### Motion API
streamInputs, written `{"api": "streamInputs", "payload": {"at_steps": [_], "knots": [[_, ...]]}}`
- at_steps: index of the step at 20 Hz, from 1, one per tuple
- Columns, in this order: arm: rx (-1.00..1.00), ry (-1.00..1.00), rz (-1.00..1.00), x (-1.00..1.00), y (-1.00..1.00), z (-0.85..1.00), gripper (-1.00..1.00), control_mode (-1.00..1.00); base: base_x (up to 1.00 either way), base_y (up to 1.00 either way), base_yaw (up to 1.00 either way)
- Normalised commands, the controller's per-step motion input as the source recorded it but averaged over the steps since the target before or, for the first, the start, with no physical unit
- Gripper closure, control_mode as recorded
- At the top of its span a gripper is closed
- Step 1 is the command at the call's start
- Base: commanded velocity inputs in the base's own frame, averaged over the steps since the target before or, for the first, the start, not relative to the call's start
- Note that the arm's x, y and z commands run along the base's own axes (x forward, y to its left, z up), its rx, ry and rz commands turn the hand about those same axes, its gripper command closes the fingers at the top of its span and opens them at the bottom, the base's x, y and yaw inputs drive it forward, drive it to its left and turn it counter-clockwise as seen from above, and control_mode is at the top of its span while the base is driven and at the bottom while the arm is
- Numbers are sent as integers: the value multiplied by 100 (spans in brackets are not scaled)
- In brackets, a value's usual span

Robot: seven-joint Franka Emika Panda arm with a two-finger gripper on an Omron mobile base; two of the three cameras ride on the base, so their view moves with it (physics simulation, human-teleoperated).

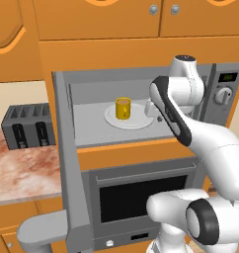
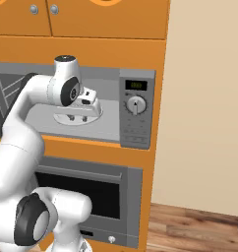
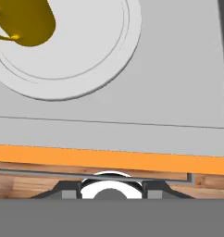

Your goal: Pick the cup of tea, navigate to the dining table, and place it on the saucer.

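Observation:
The cup of tea (image 1: 123, 108), a small yellow mug with brown liquid, stands upright on a round white turntable plate (image 1: 114, 120) inside an open microwave. In the hand view the cup (image 3: 26, 21) sits at the top left on that plate (image 3: 86, 69). My gripper (image 1: 152, 110) has reached into the microwave cavity and hangs to the right of the cup, apart from it. From the right base view my hand (image 2: 88, 101) is above the plate (image 2: 76, 117), and the arm hides the cup. How the jaws stand is not visible. The dining table and the saucer are out of view.
The grey microwave door (image 1: 67, 163) swings open to the left. The control panel with a dial (image 1: 222, 95) is on the right, an oven (image 1: 141, 197) sits below. A dark toaster (image 1: 27, 126) stands on a marbled counter (image 1: 22, 170) at left.

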Motion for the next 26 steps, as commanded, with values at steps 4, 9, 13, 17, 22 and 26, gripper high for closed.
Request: {"api": "streamInputs", "payload": {"at_steps": [4,9,13,17,22,26], "knots": [[0,0,0,4,9,0,-100,-100,0,0,0],[0,-3,0,-17,44,0,-100,-100,0,0,0],[0,-22,0,-1,64,0,-100,-100,0,0,0],[0,-26,-5,0,71,0,-100,-100,0,0,0],[0,-14,-12,22,60,0,-100,-100,0,0,0],[0,-5,-15,42,47,0,-100,-100,0,0,0]]}}
